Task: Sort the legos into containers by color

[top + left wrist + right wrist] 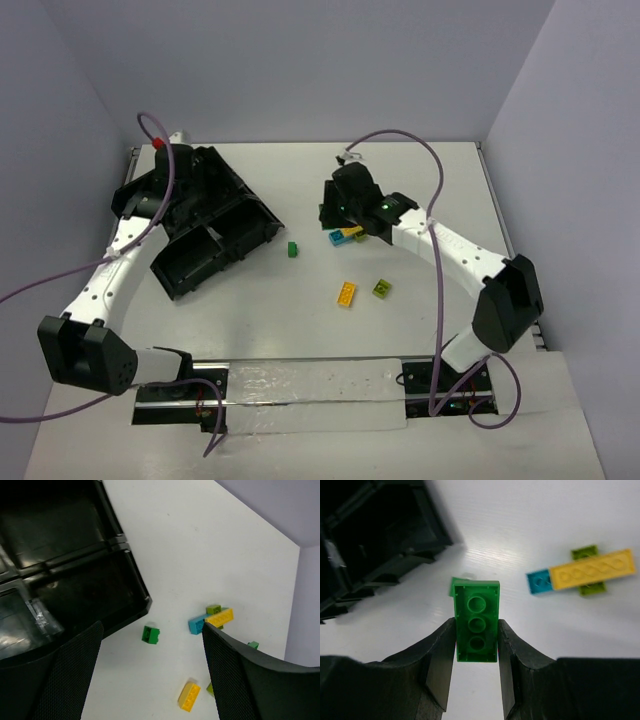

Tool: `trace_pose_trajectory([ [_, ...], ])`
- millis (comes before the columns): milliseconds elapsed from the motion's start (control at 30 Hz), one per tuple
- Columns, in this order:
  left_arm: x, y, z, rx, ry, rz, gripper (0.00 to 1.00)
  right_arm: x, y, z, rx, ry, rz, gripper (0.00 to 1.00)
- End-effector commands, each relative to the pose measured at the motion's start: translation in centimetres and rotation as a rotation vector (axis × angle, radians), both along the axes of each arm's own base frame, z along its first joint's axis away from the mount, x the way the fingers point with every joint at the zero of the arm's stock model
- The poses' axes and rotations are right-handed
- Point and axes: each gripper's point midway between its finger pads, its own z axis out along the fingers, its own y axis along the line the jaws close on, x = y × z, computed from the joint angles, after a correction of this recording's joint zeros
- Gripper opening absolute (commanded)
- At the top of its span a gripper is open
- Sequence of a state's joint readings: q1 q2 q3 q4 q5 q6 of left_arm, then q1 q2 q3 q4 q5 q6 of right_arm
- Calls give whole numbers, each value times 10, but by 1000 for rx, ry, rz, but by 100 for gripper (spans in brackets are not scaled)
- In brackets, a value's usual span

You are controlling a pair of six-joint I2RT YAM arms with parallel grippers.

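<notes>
- The left end effector (pixel 151 649) hangs over one corner of the tray (pixel 215 238). Its fingers stand wide apart and there is nothing between them.
- The tray lies below and to the left of this end effector. Its compartments are too dark for me to tell if any brick is inside.
- Straight ahead of the left end effector, just past the tray corner, a loose green brick (pixel 150 634) lies on the bench (pixel 300 330).
- The right end effector (pixel 477 647) is clamped on the held green brick (pixel 477 610), above the bench.
- Its fingers press the two long sides of this brick, so the long axis runs straight out along them. The hollow underside faces the wrist camera.
- From the right end effector the tray lies ahead and to the left, well apart. The loose green brick is almost hidden just behind the held one.
- I judge that the coming move is a carry to the left, towards the tray. The left arm is nearer to the tray, but the right one has the brick.
- Ahead and to the right of the right end effector, a cyan brick (pixel 539 581), a long yellow brick (pixel 592 570) and a lime brick (pixel 587 553) touch each other.
- Towards the arm bases from it, a second yellow brick (pixel 347 293) and a second lime brick (pixel 383 288) lie near each other.
</notes>
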State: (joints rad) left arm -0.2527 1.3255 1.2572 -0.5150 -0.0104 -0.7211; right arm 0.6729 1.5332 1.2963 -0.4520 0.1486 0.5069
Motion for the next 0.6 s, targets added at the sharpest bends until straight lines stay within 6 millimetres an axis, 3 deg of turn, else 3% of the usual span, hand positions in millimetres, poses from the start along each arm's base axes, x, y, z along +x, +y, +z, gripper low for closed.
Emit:
trace_pose_trajectory([
  [0,-16,35,2,50,28,118,88,15,55,28,83,-60,100,20],
  [67,-19,38,8,37,6,132,88,23,80,41,114,-80,141,20],
  [100,-20,39,10,31,-5,133,88,25,86,28,98,-58,151,20],
  [233,-28,39,19,15,-26,130,88,38,140,25,104,-54,229,22],
  [300,-30,40,18,17,-23,129,88,42,154,36,133,-65,250,22],
  [400,-37,42,15,27,-12,129,88,52,179,18,139,-35,269,23],
  [567,-41,44,14,31,-9,126,88,59,211,9,159,-25,310,26],
])
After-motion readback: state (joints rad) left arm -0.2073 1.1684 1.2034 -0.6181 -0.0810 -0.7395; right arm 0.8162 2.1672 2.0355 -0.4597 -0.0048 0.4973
